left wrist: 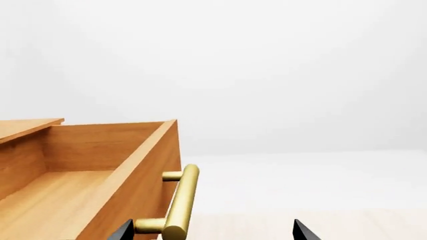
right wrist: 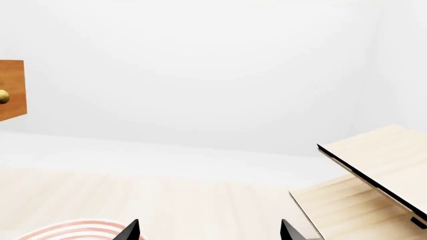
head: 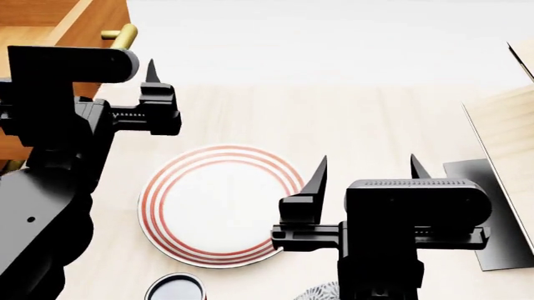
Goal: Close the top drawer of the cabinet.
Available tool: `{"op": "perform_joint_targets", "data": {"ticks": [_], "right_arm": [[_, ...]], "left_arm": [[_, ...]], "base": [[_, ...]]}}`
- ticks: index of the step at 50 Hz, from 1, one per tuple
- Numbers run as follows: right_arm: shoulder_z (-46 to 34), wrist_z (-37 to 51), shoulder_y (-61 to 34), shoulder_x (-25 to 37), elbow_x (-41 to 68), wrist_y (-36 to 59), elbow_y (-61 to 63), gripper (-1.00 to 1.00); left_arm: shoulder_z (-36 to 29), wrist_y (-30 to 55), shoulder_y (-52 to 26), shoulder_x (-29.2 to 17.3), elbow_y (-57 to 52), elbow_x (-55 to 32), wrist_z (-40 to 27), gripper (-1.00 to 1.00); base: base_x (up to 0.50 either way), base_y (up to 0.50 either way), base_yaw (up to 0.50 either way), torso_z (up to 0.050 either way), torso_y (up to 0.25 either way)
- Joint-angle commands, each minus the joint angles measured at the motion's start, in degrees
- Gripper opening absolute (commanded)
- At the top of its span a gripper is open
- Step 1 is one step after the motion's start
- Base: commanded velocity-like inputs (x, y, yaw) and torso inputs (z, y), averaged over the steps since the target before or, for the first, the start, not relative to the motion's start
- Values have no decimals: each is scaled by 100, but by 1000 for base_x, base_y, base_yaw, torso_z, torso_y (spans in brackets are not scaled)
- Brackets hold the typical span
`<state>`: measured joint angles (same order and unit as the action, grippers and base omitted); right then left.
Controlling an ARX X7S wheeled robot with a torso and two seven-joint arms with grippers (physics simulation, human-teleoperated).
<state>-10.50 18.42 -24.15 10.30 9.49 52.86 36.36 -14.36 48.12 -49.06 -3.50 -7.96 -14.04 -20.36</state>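
Note:
The top drawer (left wrist: 80,185) stands pulled out of the cabinet (left wrist: 27,127), its orange-brown box open on top. Its brass bar handle (left wrist: 181,200) runs along the flat front. My left gripper (left wrist: 213,234) is open; the handle's near end lies between the fingertips, close to one of them, with nothing gripped. In the head view the drawer (head: 87,25) and handle (head: 124,36) are at the top left, just beyond my left gripper (head: 125,74). My right gripper (head: 368,172) is open and empty over the table, also in its wrist view (right wrist: 210,232).
A white plate with red rings (head: 219,206) lies between the arms. A dark cup (head: 175,289) and a patterned object (head: 321,292) sit at the near edge. Pale slanted wood panels (head: 509,125) on a dark grey base (head: 492,212) stand at the right.

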Motion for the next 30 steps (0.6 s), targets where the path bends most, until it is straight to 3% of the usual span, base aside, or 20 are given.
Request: {"op": "perform_joint_targets", "data": {"ticks": [1, 21, 30], "right_arm": [[-105, 51, 50, 5, 8, -38, 1, 100], [-247, 92, 98, 25, 58, -113, -65, 100], [-354, 185, 73, -15, 55, -2, 20, 100]], "left_arm": [[306, -821, -667, -179, 1866, 178, -168, 100], [734, -1342, -1168, -682, 3319, 356, -497, 100], [1067, -1441, -1327, -1131, 3757, 386, -664, 100]], "base": [[0, 0, 0, 0, 0], [0, 0, 0, 0, 0], [0, 0, 0, 0, 0]]}}
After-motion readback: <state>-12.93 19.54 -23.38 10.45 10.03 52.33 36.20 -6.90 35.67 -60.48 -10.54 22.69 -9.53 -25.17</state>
